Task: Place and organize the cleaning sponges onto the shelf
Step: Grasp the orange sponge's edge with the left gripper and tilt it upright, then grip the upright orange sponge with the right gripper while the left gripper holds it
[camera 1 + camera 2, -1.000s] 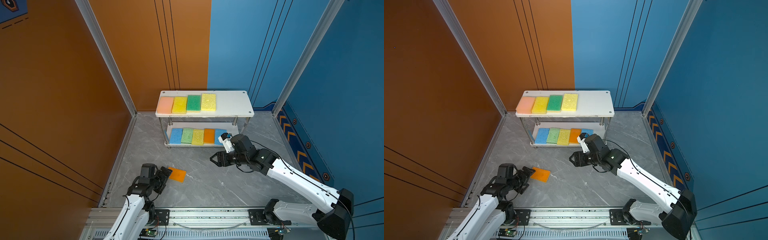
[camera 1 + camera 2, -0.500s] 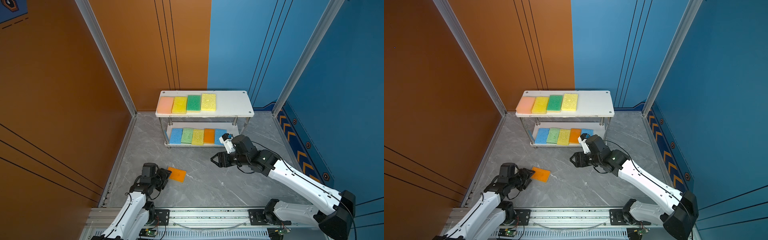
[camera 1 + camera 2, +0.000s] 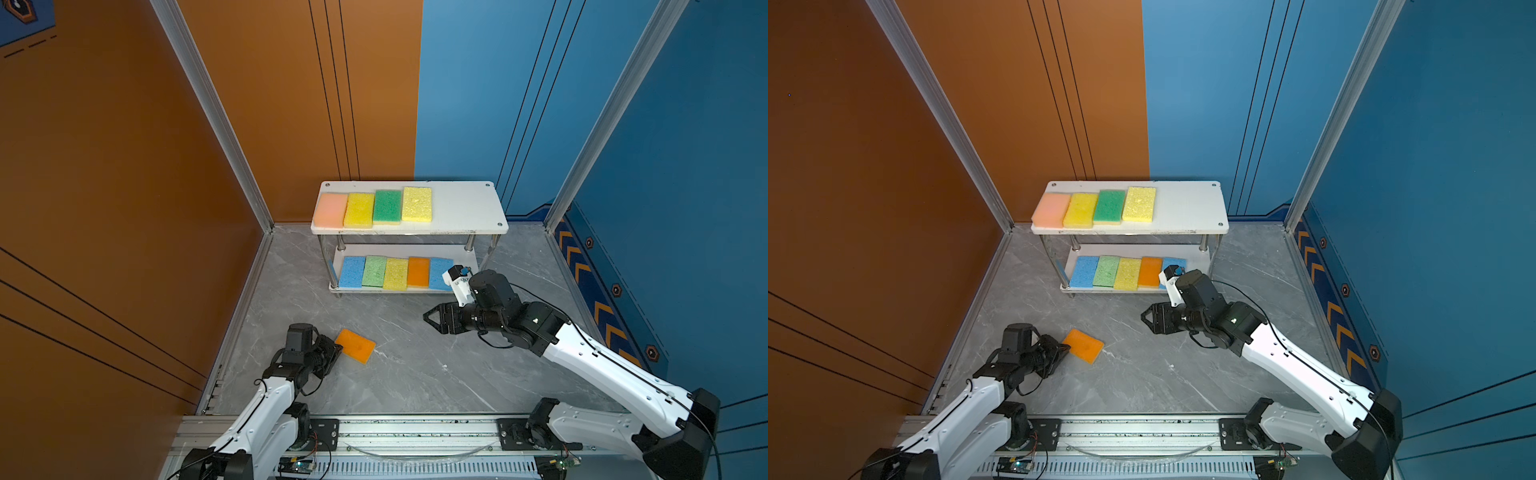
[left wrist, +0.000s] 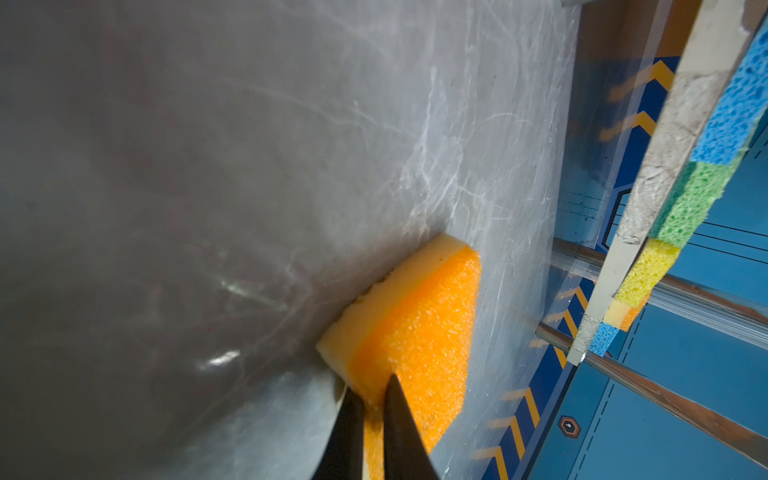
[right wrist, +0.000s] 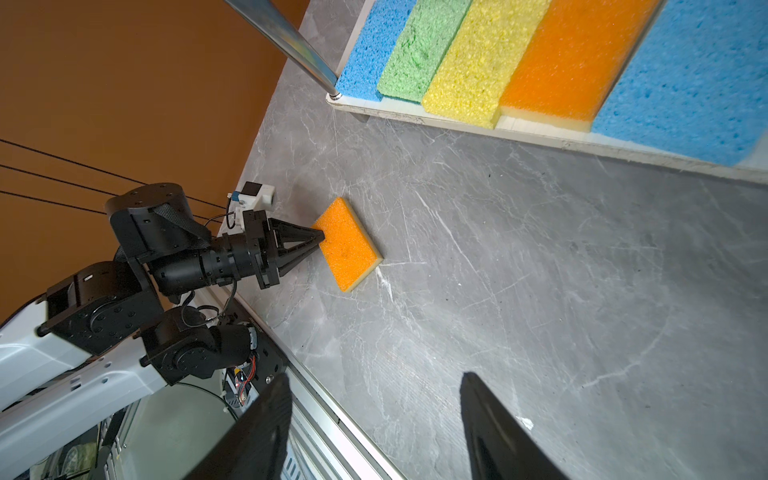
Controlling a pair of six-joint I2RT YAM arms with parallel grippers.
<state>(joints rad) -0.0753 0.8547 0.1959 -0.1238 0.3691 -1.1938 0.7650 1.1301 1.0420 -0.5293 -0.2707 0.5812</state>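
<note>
Change at left: the black two-fingered left gripper (image 3: 338,349), its jaws spread a second before, had drawn them together.
Grip: the left gripper was clamped on the near corner of the flat orange sponge with a pale yellow underlayer (image 3: 355,345). The left wrist view showed both fingers (image 4: 399,428) pinching that corner.
Sponge position: the orange sponge lay on the grey marbled floor (image 3: 415,374), nudged and turned slightly from before. It was well in front of the shelf's left part.
Change at right: the black right gripper (image 3: 428,318) had barely shifted.
Right gripper state: jaws apart with nothing between them, well above the floor before the shelf's right end.
Shelf: the white two-board shelf on shiny metal posts (image 3: 465,208) stood at the back wall.
Upper board, left to right: peach-pink sponge (image 3: 330,209), bright yellow sponge (image 3: 359,210), dark green sponge (image 3: 387,206) and pale yellow sponge (image 3: 417,203), lying edge to edge.
Lower board, left to right: blue sponge (image 3: 352,272), light green sponge (image 3: 374,271), yellow sponge (image 3: 395,273), second orange sponge (image 3: 418,271) and second blue sponge (image 3: 439,272), the last partly behind the right arm's wrist camera (image 3: 457,280).
</note>
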